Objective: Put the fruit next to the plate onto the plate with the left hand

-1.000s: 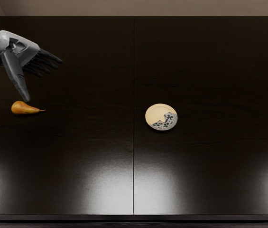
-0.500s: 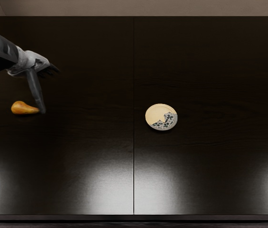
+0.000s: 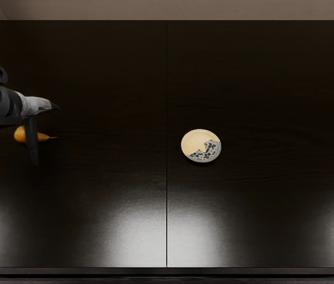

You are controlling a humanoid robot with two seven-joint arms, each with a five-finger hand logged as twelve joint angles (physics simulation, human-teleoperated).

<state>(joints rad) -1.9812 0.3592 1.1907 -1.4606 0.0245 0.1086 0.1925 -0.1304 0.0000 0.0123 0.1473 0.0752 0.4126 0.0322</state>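
Note:
A yellow-orange pear [image 3: 19, 135] lies on its side on the dark table at the far left, stem pointing right. My left hand [image 3: 34, 122] sits low over it, seen edge-on, fingers stretched out to the right and thumb [image 3: 32, 149] hanging down across the pear's middle. The hand is open and nothing is grasped. The small round plate [image 3: 193, 141], cream with a blue-patterned patch, rests near the table's middle, far to the right of the pear. No right arm shows.
The dark glossy tabletop [image 3: 96, 195] has a thin vertical seam [image 3: 167, 177] down its middle, just left of the plate. A pale wall strip runs along the top edge.
My left hand has dropped and pulled back to the left, from above the pear to level with it. The thumb now crosses the pear. Pear and plate have not moved.

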